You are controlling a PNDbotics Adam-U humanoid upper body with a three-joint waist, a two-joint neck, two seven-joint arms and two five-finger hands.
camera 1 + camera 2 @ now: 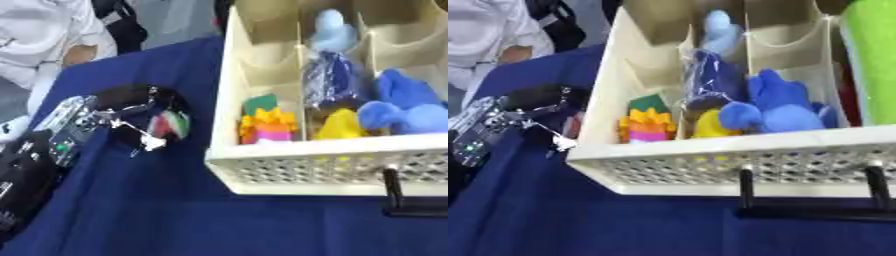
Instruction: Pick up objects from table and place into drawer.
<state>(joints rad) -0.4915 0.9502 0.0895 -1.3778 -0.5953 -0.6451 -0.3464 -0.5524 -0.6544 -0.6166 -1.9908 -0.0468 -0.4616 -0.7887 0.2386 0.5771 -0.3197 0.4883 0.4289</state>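
Note:
My left hand (136,97), black with silver links, comes in from the left over the blue cloth, just left of the cream drawer (332,150). Its fingers curl round a small red, white and green thing (172,125) held close to the drawer's left wall. In the right eye view the drawer's corner partly hides that thing. The drawer's compartments hold a yellow, pink and green toy (267,125), a dark blue wrapped packet (331,82), a yellow thing (341,126), a blue plush (407,102) and a light blue thing (332,30). My right hand shows in no view.
A black handle is fixed to the drawer's perforated front. A bright green object (872,60) stands at the far right of the right eye view. A person in white (44,35) is beyond the table's far left corner. Blue cloth (175,215) lies bare in front.

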